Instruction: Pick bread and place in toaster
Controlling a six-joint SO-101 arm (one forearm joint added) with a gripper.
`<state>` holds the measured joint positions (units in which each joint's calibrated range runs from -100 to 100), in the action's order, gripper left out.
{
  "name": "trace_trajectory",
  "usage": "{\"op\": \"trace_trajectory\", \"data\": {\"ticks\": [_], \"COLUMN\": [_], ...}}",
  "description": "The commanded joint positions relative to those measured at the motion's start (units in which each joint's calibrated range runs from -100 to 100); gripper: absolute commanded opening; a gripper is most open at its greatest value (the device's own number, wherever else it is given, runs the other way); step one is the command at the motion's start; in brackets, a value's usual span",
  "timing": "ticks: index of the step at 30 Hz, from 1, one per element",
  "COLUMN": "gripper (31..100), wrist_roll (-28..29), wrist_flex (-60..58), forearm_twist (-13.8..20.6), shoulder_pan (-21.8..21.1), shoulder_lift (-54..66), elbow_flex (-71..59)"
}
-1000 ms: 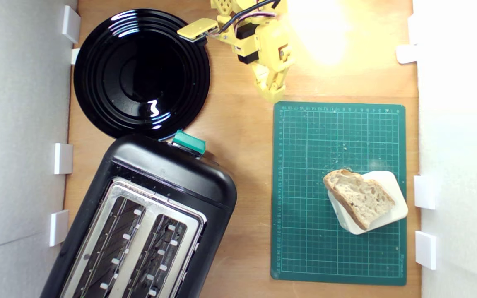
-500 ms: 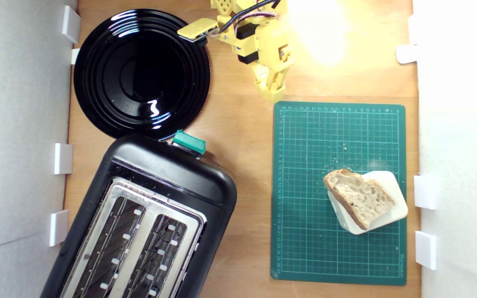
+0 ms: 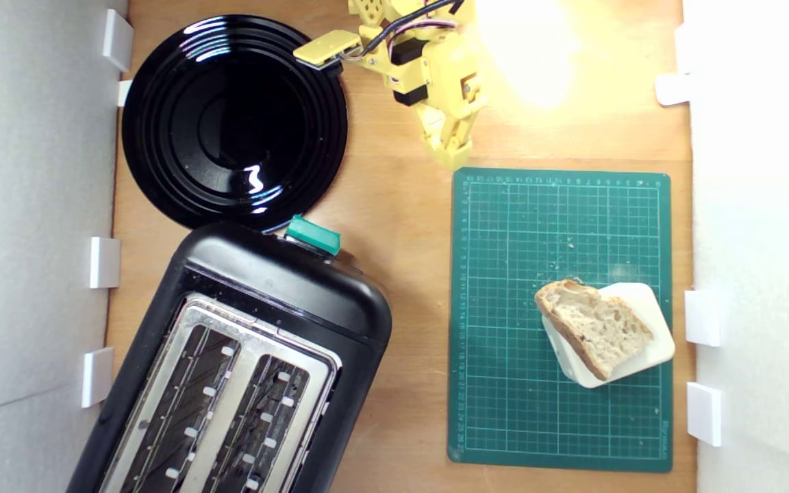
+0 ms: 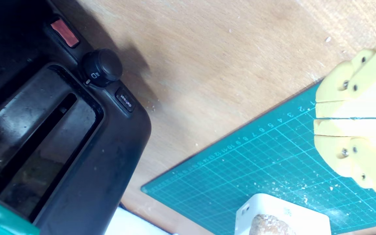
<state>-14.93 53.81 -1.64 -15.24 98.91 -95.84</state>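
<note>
**Overhead: bench before the pick**

Open wood between toaster (image 3: 244, 370) and green cutting mat (image 3: 559, 318). Yellow gripper (image 3: 451, 152) poised just off the mat's far edge, jaws pressed together, empty, touching nothing. Bread (image 3: 593, 325) flat atop white box (image 3: 648, 342) near the exterior view's right. Black plate (image 3: 233, 123) beside the toaster.

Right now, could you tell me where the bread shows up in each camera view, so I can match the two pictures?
Exterior view: the bread lies on the cream box, low on the green mat, at the exterior view's right.
Wrist view: only its crusty tip shows, on the box, cut by the frame edge.
Shared landmark: the mat.
</note>
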Motion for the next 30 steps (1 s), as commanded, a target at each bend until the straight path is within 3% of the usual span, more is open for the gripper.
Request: {"op": "trace_trajectory", "data": {"ticks": [1, 17, 21, 30], "gripper": [34.9, 35.0, 35.0, 35.1], "wrist_roll": [-0.3, -0.3, -0.3, -0.3], "wrist_flex": [-1.7, -6.0, -10.7, -29.0], "forearm_twist": [0.5, -0.3, -0.4, -0.4], "shoulder_pan": [-0.2, 0.2, 0.1, -0.6], "shoulder_lift": [-0.8, -7.1, -9.1, -25.3], "elbow_flex": [0.9, 2.0, 2.0, 2.0]}}
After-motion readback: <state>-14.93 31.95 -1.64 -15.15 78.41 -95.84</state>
